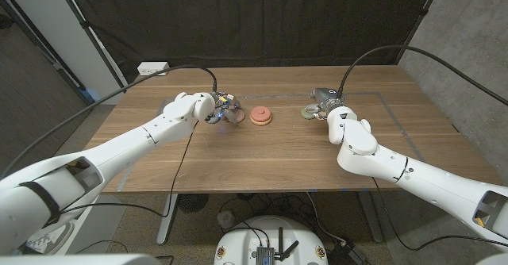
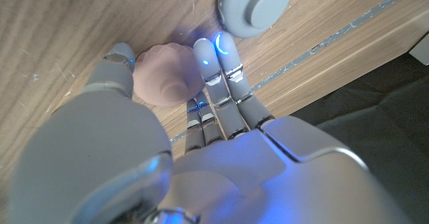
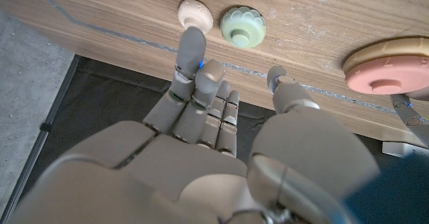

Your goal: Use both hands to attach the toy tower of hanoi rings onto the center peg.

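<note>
Both arms are reaching in from the near edge of the wooden counter toward its middle.

The left hand is hovering just left of the base. In the left wrist view, its fingers are extending straight and close together, with the thumb set apart. A pale pink ring with a scalloped rim is lying on the counter between thumb and fingers. Whether the fingers are clamping it cannot be told. A grey-blue ring with a raised round hub is lying just beyond the fingertips.

The base with the center peg is sitting between the two hands. It is showing as a salmon-pink disc on a tan wooden disc, with a short peg rising at its center.

The right hand is hovering right of the base. In the right wrist view, its fingers are close together, with the thumb set apart, and holding nothing. Beyond the fingertips, a pale green ring with a scalloped rim and a smaller cream ring are lying side by side on the counter.
</note>
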You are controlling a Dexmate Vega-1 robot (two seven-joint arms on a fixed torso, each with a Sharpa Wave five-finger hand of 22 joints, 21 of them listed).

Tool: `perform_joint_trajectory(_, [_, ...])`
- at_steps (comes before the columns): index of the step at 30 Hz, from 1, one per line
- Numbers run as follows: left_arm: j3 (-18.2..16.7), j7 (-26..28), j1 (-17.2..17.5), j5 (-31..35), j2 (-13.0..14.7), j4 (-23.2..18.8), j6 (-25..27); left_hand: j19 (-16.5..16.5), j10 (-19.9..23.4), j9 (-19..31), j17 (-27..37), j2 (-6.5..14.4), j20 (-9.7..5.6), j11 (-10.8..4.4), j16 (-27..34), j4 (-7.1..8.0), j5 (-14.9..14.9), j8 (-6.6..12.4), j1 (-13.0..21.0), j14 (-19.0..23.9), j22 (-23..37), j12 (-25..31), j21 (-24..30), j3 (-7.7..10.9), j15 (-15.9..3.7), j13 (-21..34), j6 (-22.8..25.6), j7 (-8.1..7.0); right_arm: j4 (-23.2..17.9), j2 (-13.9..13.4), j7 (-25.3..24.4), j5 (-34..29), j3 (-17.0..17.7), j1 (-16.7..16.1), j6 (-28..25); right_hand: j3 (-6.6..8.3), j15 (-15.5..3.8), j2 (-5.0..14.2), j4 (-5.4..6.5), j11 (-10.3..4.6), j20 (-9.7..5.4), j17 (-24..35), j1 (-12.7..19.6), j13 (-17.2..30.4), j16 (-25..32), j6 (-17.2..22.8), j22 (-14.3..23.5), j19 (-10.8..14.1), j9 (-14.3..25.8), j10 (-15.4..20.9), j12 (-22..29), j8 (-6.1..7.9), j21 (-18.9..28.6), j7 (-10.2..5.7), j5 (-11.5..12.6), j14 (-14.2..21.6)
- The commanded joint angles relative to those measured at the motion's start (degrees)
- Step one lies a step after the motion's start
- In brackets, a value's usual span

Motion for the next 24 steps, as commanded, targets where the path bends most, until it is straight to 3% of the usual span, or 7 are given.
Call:
perform_joint_trajectory(1, [0.92, 0.14, -0.15, -0.62, -0.44, 1.35, 0.58, 0.51, 1.27, -0.04, -0.02, 0.24, -6.84, 0.04, 0.39, -0.31, -0.1, 0.63, 1.02, 0.42, 0.03, 0.63, 0.57, 0.11, -6.28, -0.08, 1.07, 0.11, 0.01, 0.02, -0.02, 0.4, -0.3, 0.16, -0.38, 0.6, -1.8, 0.63, 0.1, 0.03, -4.52, 0.12, -0.15, 0.32, 0.19, 0.31, 0.14, 0.13, 0.12, 0.33, 0.11, -0.15, -0.01, -0.11, 0.26, 0.06])
perform_joint_trajectory(16, [0.68, 1.37, 1.57, -0.27, 0.33, -1.27, 3.86, 4.42, 13.19, 0.44, -0.14, 2.07, -8.57, -3.26, 2.43, -0.63, -0.22, 3.54, 3.91, 4.33, 0.47, 4.91, 1.92, 1.13, -6.4, 1.22, 11.08, -0.82, 1.83, 0.69, -2.17, 2.94, 0.93, -0.56, 1.63, 0.83, -1.8, 0.83, 0.17, 0.14, -4.5, -0.06, -0.66, 0.39, -0.03, 0.62, 0.0, -0.02, 0.14, 0.71, 0.17, -0.16, -0.14, -0.18, 0.54, -0.2])
perform_joint_trajectory(24, [0.41, 2.86, 2.11, -0.64, -0.01, -1.43, 4.39, 6.09, 16.49, 0.69, -0.23, 2.84, -8.7, -4.12, 3.13, -0.82, -0.12, 4.16, 5.54, 6.21, 1.19, 6.06, 2.64, 1.79, -6.43, 2.37, 13.72, -1.31, 2.36, 0.64, -2.58, 3.85, 0.93, -0.46, 2.36, 0.92, -1.8, 0.91, 0.17, 0.03, -4.5, -0.09, -0.87, 0.48, -0.13, 0.5, -0.04, -0.07, 0.14, 0.71, 0.15, -0.27, -0.19, -0.14, 0.64, -0.29])
